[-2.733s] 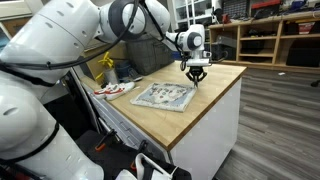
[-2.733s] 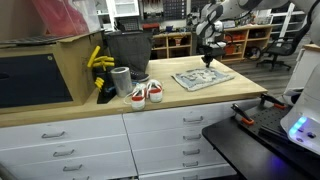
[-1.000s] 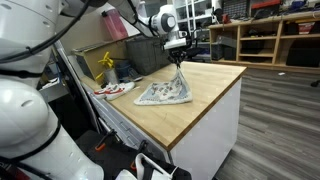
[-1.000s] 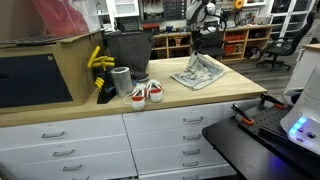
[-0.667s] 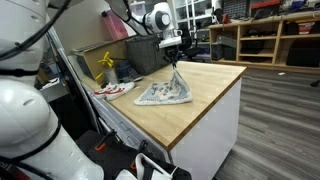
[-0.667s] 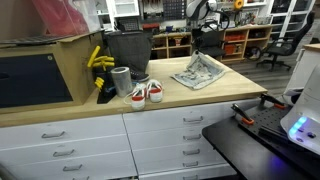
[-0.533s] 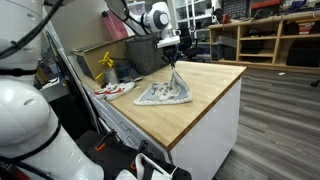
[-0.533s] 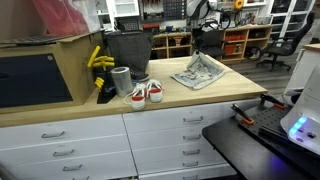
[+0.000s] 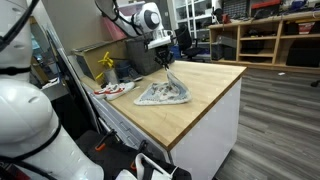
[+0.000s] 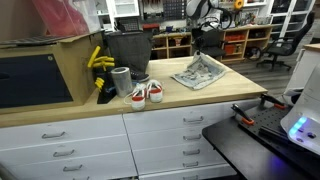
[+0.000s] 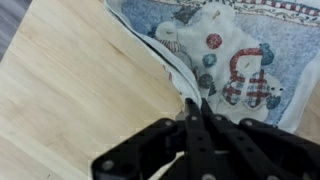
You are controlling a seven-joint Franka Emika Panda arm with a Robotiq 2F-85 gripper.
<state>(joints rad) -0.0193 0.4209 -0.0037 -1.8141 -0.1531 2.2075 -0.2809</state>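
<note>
Near edge: bare counter (image 10: 215, 97) along the front, free to pass.
Middle: cloth (image 10: 200, 74), one corner pinched up by the gripper (image 10: 197, 44), blocks a low sweep.
Crowded end: shoes (image 10: 145, 93), cup (image 10: 121, 80) and bin (image 10: 125, 48) stand close together.

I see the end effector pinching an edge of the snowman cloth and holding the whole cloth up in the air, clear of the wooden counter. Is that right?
Not quite. The end effector does pinch an edge of the snowman cloth, but only that edge is raised. The rest of the cloth lies spread on the wooden counter, as an exterior view shows.
</note>
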